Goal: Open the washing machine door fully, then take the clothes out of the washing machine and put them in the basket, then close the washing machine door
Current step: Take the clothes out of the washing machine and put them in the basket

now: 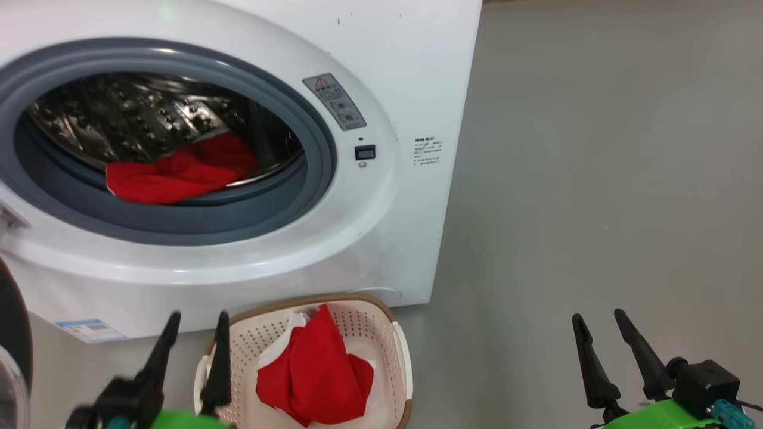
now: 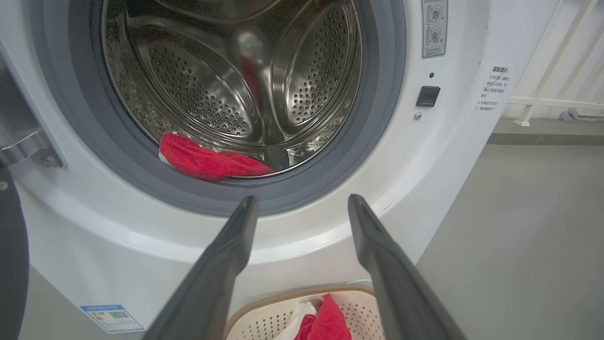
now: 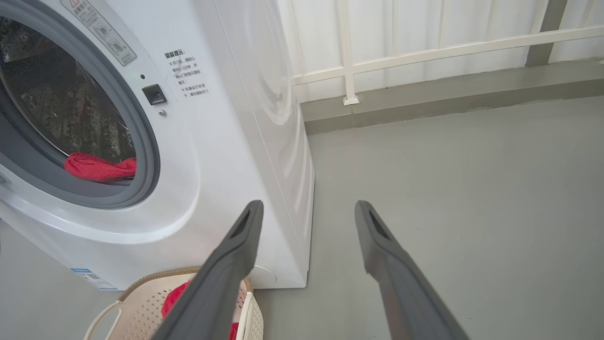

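Observation:
The white washing machine (image 1: 381, 65) stands open, its steel drum (image 2: 226, 80) exposed. A red garment (image 1: 179, 173) of the clothes lies at the drum's front lip, also seen as a red heap (image 2: 207, 163) in the left wrist view. The door's black rim (image 1: 13, 333) shows at the far left edge, swung open. On the floor in front sits the cream basket (image 1: 375, 333) holding more red clothes (image 1: 316, 372) with white cloth. My left gripper (image 1: 197, 325) hangs open and empty just left of the basket. Over bare floor at the right, my right gripper (image 1: 599, 320) is open and empty.
Grey floor (image 1: 596, 179) stretches to the right of the machine. A white railing (image 3: 424, 47) and a low kerb run behind it. A blue label (image 1: 89, 329) is stuck low on the machine's front.

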`<state>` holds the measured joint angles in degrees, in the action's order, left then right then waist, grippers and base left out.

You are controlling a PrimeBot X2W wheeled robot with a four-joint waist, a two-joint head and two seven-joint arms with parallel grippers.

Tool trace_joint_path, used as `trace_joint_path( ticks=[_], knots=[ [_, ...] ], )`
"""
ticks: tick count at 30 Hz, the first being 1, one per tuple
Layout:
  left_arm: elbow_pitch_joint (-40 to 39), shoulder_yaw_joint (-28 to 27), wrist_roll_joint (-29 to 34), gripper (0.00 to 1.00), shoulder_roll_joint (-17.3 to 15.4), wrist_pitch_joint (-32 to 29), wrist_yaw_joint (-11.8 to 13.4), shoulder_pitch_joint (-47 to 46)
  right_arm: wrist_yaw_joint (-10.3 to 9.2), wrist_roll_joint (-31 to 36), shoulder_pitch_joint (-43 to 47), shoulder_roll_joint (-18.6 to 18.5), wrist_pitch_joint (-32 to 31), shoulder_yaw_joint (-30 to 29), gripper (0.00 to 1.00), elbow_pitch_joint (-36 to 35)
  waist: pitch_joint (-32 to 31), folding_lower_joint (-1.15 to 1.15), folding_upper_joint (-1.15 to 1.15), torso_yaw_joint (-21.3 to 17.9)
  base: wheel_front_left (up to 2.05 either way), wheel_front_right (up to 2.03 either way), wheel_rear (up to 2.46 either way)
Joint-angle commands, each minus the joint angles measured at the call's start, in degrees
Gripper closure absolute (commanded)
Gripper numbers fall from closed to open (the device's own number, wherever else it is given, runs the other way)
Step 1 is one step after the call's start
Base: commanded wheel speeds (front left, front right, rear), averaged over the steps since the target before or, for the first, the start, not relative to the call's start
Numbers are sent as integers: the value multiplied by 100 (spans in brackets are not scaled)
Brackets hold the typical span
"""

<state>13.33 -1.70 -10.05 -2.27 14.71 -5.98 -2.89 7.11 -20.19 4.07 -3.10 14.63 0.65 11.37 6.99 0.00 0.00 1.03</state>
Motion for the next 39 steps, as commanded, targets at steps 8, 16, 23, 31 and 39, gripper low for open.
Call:
trace_joint_path(
  ticks=[8, 16, 23, 31, 39],
  knots=[
    [1506, 87, 787, 0, -358, 29, 229, -2023, 37, -9, -562, -10, 37, 153, 0, -201, 660, 0, 0, -74, 0, 0, 0],
    [3129, 510, 1578, 0, -934, 29, 635, -3863, 37, -36, -953, 10, 37, 192, 0, -236, 1245, 0, 0, -380, 0, 0, 0],
    [4605, 914, 2076, 0, -1373, -8, 775, -5126, 37, -128, -1255, 20, 37, 249, 0, -281, 1694, 0, 0, -658, 0, 0, 0],
    [5583, 1177, 2294, 0, -1655, -92, 789, -5961, 37, -216, -1422, 22, 37, 286, 0, -289, 1950, 0, 0, -811, 0, 0, 0],
    [5941, 1341, 2373, 0, -1886, -369, 833, -6258, 37, -220, -1528, 22, 37, 361, 0, -306, 2110, 0, 0, -925, 0, 0, 0]
  ],
)
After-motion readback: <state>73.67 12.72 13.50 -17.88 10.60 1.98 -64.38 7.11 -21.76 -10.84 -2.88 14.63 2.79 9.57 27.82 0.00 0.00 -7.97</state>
